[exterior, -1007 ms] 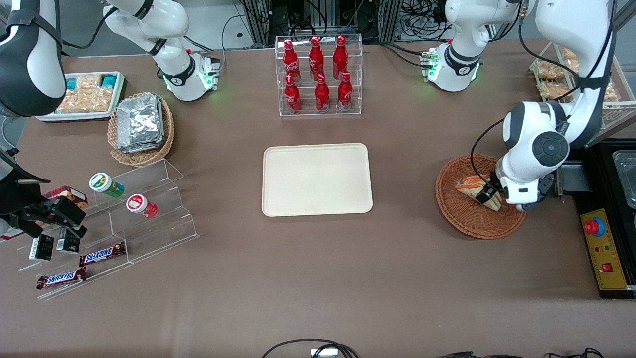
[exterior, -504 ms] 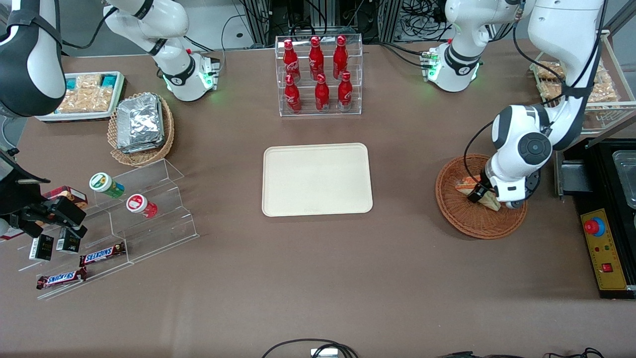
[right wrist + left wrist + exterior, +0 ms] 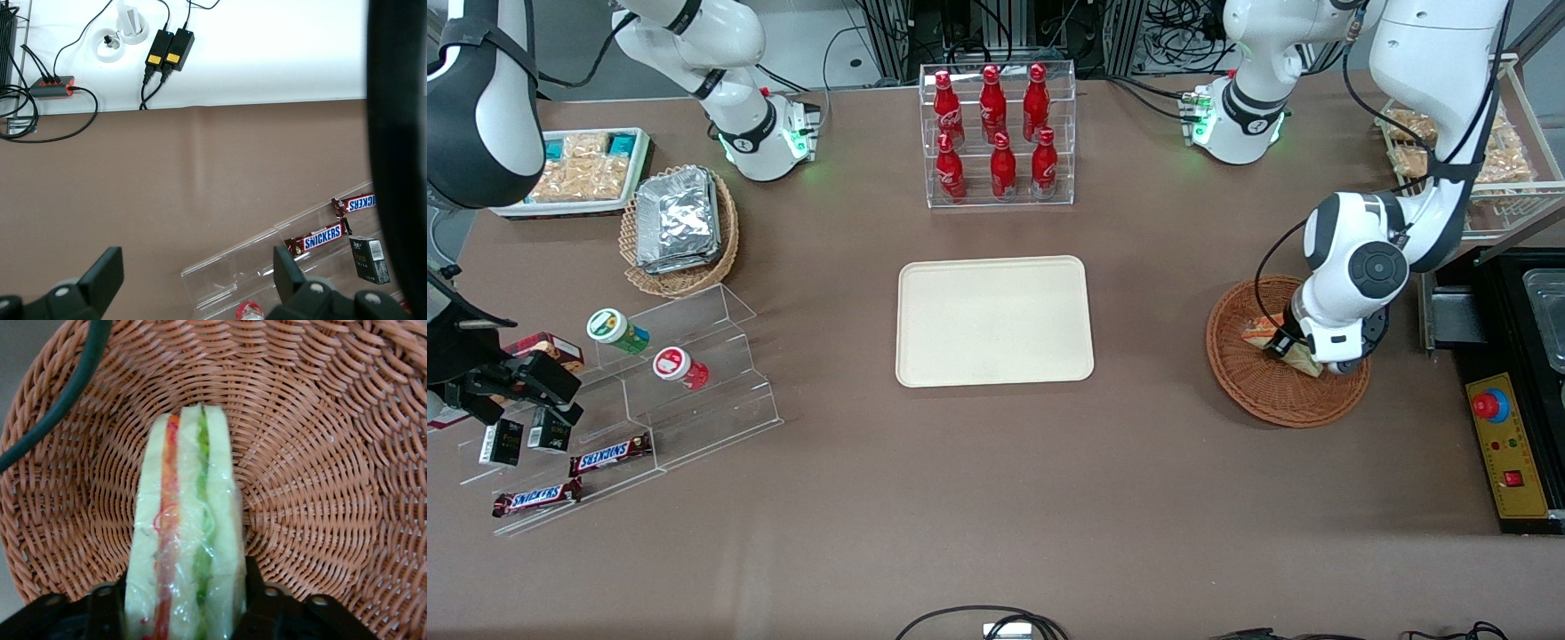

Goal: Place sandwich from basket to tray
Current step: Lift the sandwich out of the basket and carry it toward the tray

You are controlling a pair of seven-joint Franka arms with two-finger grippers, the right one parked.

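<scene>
The sandwich point(image 3: 183, 540), a plastic-wrapped wedge of pale bread with a red-orange and a green layer, lies in the round reddish-brown basket point(image 3: 1272, 400) at the working arm's end of the table. My gripper point(image 3: 1288, 349) reaches down into the basket point(image 3: 320, 487). Its black fingers press against both bread faces of the sandwich point(image 3: 1263, 333), so the gripper point(image 3: 185, 590) is shut on it. The sandwich's wide end is hidden under the hand in the front view. The cream tray point(image 3: 994, 320) lies bare in the middle of the table, well apart from the basket.
A clear rack of red bottles point(image 3: 999, 133) stands farther from the front camera than the tray. A tan basket of foil packets point(image 3: 680, 231) and an acrylic snack stand point(image 3: 649, 382) sit toward the parked arm's end. A black control box point(image 3: 1507, 444) flanks the basket. A green cable point(image 3: 67, 393) hangs over the basket rim.
The arm's wrist has swung a little toward the tray above the basket while the gripper stayed at the sandwich. The sandwich has hardly shifted.
</scene>
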